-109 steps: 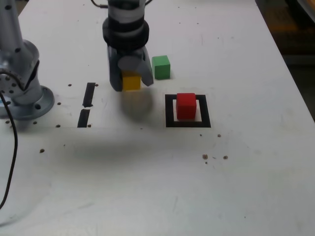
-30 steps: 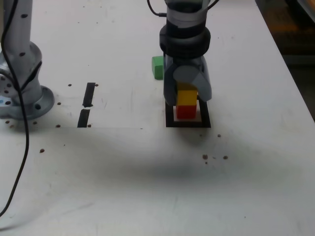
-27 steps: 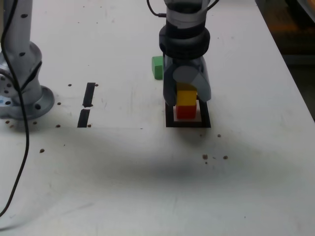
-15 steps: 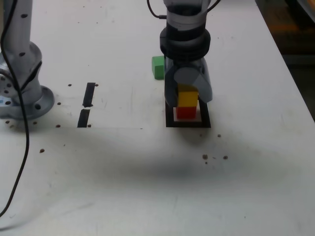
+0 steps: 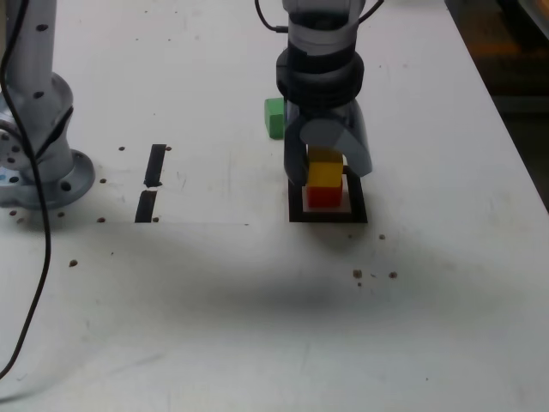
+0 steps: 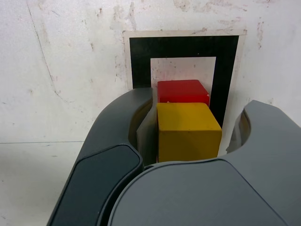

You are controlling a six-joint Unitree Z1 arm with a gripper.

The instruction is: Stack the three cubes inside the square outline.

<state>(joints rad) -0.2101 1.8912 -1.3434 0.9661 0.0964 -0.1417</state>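
Note:
A yellow cube (image 5: pixel 325 175) (image 6: pixel 188 132) sits on top of a red cube (image 5: pixel 324 196) (image 6: pixel 182 92) inside the black square outline (image 5: pixel 326 217) (image 6: pixel 141 61). My gripper (image 5: pixel 327 174) (image 6: pixel 193 113) hangs straight over this stack, its grey fingers on either side of the yellow cube. In the wrist view a narrow gap shows between the cube and each finger, so the gripper is open and holds nothing. A green cube (image 5: pixel 274 118) rests on the table just behind the square, towards the exterior view's left, partly hidden by the arm.
The arm's grey base (image 5: pixel 39 167) stands at the exterior view's left, with a black cable (image 5: pixel 39 275) trailing forward. Two short black tape strips (image 5: pixel 155 165) (image 5: pixel 146 206) lie between base and square. Small dark specks (image 5: pixel 373 275) dot the white table.
The gripper carried the yellow cube over onto the red cube. In the last half second its fingers have spread and let go of the yellow cube.

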